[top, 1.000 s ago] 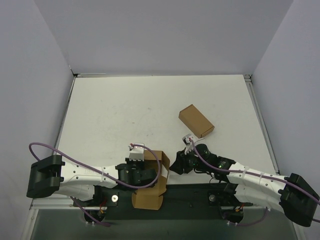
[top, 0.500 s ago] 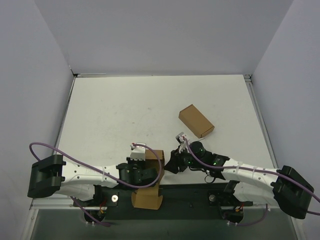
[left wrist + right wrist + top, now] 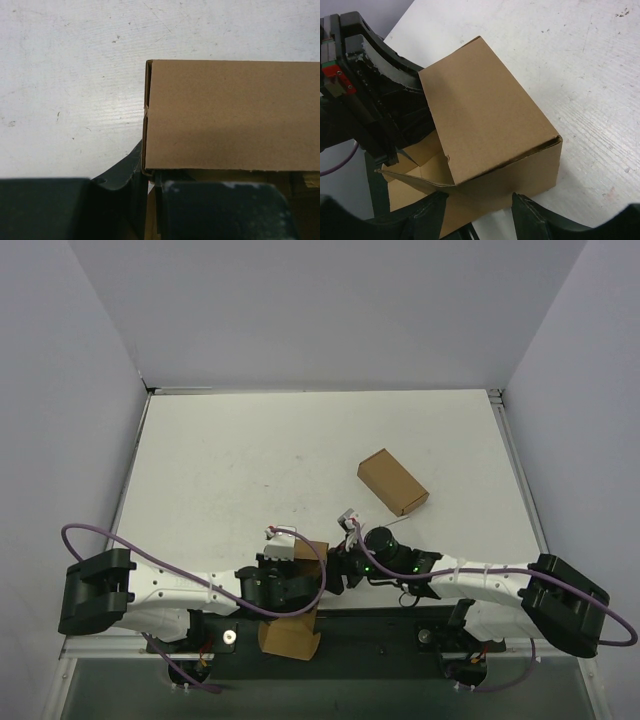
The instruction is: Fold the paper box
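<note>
The paper box (image 3: 300, 625) is a half-formed brown carton that hangs over the table's near edge. My left gripper (image 3: 296, 585) is shut on the box's left wall. In the left wrist view that wall's edge is pinched in my left gripper (image 3: 150, 185), below the flat top panel (image 3: 230, 115). My right gripper (image 3: 332, 568) is at the box's right side. The right wrist view shows the right gripper (image 3: 480, 220) open, its fingertips (image 3: 427, 212) set either side of the box's near wall (image 3: 520, 175). An open flap and the box's inside (image 3: 420, 160) show to the left.
A longer brown carton (image 3: 392, 482) lies at an angle on the white table (image 3: 220, 460), right of centre. Grey walls close in the left, back and right. A black strip (image 3: 380, 625) runs along the near edge between the arm bases.
My right arm has swung left up to the box and its jaws have opened wider. The left gripper keeps its grip, and the box has shifted slightly.
</note>
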Tool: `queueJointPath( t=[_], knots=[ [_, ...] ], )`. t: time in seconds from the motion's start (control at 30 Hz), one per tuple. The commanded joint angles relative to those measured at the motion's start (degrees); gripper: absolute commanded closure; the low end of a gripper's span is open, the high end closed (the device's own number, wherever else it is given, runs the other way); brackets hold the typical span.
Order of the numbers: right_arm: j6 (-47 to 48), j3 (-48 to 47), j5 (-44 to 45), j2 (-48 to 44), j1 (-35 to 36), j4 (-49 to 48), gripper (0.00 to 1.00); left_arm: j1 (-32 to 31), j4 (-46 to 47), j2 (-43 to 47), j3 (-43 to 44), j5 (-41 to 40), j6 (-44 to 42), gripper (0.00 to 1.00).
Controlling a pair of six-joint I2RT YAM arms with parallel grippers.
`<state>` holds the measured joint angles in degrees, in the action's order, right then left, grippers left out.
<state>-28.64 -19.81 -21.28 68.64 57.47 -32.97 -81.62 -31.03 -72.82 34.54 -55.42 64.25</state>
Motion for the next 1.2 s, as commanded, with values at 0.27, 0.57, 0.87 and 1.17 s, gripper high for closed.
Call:
queueJointPath(
  t=[0.27,0.57,0.87,1.17],
  knots=[
    [5.3,1.4,10.8,0.2,1.9,-8.7,0.33,-0.1,7.3,4.3,-2.5,4.2,-1.6,1.00],
    [8.3,1.9,17.8,2.6,3.3,-11.7,0.32,0.0,9.2,3.0,-1.9,4.6,-4.2,1.00],
    [6.7,3.3,25.8,5.0,5.4,-14.5,0.38,-0.1,5.6,0.3,0.3,4.4,-1.8,1.00],
    [-1.9,0.8,49.2,6.7,11.3,-5.4,0.60,-0.7,4.5,-1.5,1.9,3.5,1.7,1.00]
  ],
)
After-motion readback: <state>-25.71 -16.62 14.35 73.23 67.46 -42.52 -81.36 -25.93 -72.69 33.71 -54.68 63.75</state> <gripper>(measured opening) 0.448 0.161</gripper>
